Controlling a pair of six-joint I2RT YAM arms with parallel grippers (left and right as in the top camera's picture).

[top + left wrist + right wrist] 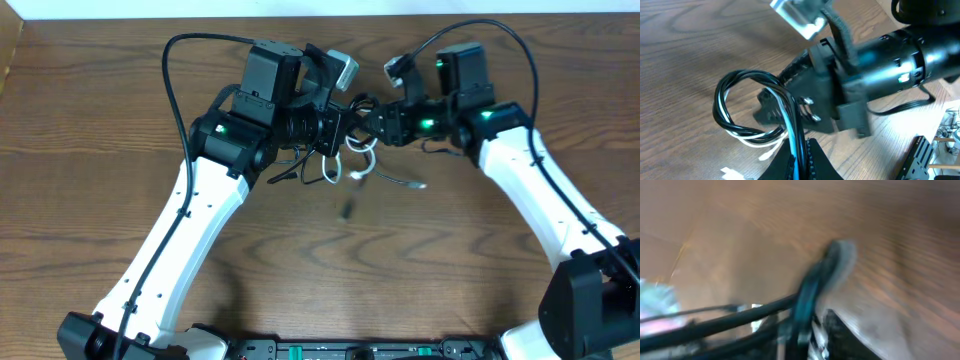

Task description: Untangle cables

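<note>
A broad table (120,120) of brown wood with long, streaked grain fills the overhead view. Two jointed arms reach across it, each with smooth white shells and matte black, boxy joints. The left arm (190,240) and the right arm (540,190) meet tip to tip.

The left tool (801,159) is the reference point here. It is closed, with its dark wedge-shaped fingers pinched on the cables (794,125). These are thin, glossy round cords, several black strands and a white one, lying side by side like a flat ribbon. From the left tool they rise and curl into a rounded loop hanging high above the wood.

The right tool (368,120) sits directly opposite the left tool, almost touching it. Its body is a black cylinder that narrows to angular black fingers at the loop. Whether it is open or closed cannot be told: the overhead view hides its tips, and its own wrist view is a blur of brown wood and dark streaks.

From overhead, more slack hangs in the air below the left tool as thin black curves and small white loops. A short white plug end (415,185) hangs to the right of the left tool, on a thin cable from the tangle.
</note>
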